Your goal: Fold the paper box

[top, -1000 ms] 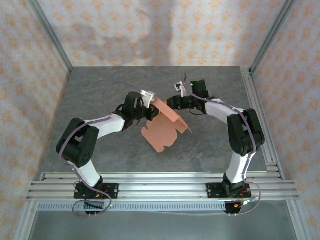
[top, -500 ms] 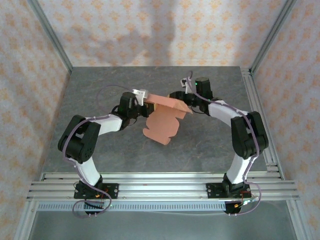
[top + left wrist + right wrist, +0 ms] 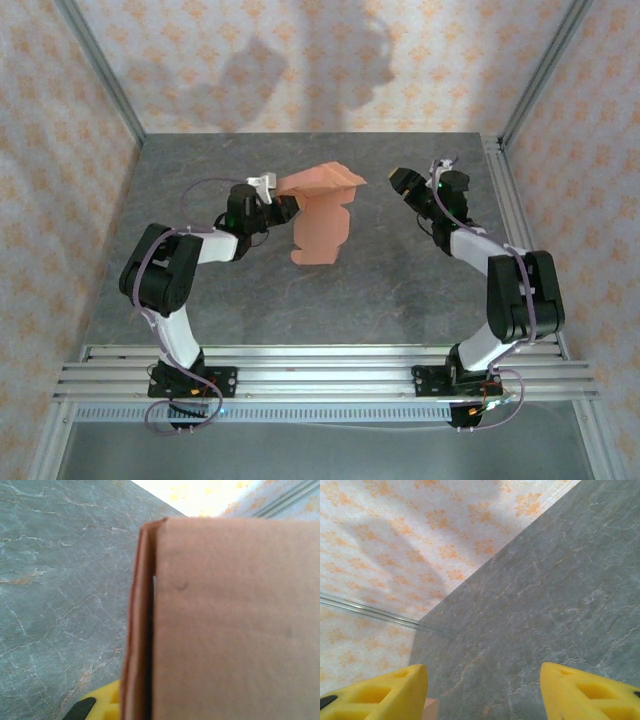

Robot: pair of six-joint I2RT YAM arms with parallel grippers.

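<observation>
The paper box (image 3: 322, 218) is a salmon-pink die-cut sheet, lifted off the table with its upper part folded over and its lower flaps hanging down. My left gripper (image 3: 284, 205) is shut on the sheet's left edge. In the left wrist view the paper box (image 3: 230, 625) looms close with a folded edge on its left, and one yellow finger (image 3: 97, 706) shows beside it. My right gripper (image 3: 399, 181) stands open to the right of the sheet, apart from it. Its yellow fingers (image 3: 375, 692) are spread with nothing between them, and a corner of the paper box (image 3: 431, 709) peeks in at the bottom.
The grey marbled table (image 3: 400, 280) spreads around both arms. Patterned walls and aluminium posts (image 3: 100, 70) close in the back and sides. A rail frame (image 3: 320, 365) runs along the near edge by the arm bases.
My right gripper has let go of the sheet, opened and drawn back to the right. My left gripper has carried the sheet towards the back and left.
</observation>
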